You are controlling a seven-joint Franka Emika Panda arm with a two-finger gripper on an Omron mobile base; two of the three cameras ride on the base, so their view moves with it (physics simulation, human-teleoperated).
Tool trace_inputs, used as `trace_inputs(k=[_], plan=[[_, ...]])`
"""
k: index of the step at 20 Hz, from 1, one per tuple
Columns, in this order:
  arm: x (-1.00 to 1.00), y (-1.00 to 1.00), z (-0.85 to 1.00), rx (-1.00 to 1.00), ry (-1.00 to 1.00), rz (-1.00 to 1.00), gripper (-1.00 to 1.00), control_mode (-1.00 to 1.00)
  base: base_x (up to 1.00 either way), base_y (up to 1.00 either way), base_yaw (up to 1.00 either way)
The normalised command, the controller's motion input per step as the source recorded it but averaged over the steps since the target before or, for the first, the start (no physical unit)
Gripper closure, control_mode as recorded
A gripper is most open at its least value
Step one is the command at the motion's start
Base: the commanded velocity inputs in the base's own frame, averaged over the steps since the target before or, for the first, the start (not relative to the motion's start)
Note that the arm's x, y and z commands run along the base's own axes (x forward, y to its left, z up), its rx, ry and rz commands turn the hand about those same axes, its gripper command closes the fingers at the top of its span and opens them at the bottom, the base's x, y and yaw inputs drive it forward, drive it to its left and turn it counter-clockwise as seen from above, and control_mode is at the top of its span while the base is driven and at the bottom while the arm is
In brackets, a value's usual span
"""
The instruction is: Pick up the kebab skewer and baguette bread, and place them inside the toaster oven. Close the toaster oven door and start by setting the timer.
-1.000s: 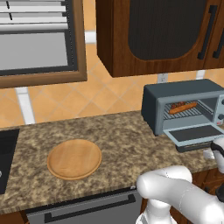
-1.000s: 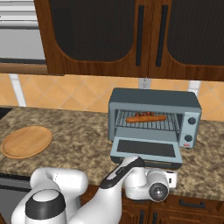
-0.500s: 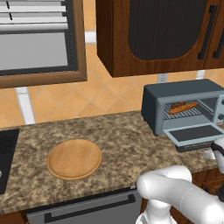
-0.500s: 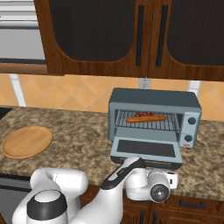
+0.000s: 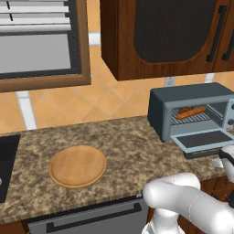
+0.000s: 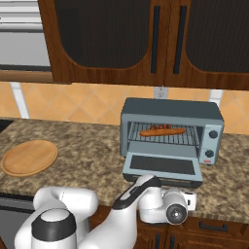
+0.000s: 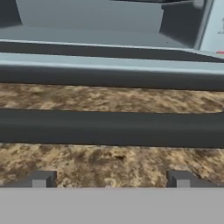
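jaws wide apart | hand low before toaster oven door [image 6: 163,165] | door down

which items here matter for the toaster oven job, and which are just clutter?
Job:
- toaster oven
- toaster oven door, dropped open
- baguette bread and kebab skewer, both on the rack inside
- gripper, open, just below the door's handle bar

Lying about:
- round wooden board on the counter

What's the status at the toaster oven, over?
Fingers open, holding nothing, gripper low in front of the door handle. Toaster oven door down; baguette bread and kebab skewer on the rack. Nothing blocking the door.
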Motion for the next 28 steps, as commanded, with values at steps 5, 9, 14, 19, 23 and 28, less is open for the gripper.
trace_inputs(k=[5, 9, 14, 19, 23, 28], plan=[[0.26, 0.0, -0.01, 0.0, 0.0, 0.0, -1.0, -1.0, 0.0, 0.0, 0.0], [0.31, 0.0, 0.0, 0.0, 0.0, 0.0, -1.0, -1.0, 0.0, 0.0, 0.0], [0.06, 0.0, 0.3, 0.0, -0.01, 0.0, -1.0, -1.0, 0.0, 0.0, 0.0], [0.13, 0.03, 0.51, 0.0, -0.05, 0.0, -1.0, -1.0, 0.0, 0.0, 0.0], [0.35, 0.09, 0.46, 0.0, -0.08, 0.0, -1.0, -1.0, 0.0, 0.0, 0.0], [0.49, 0.25, 0.48, 0.0, -0.11, 0.0, -1.0, -1.0, 0.0, 0.0, 0.0]])
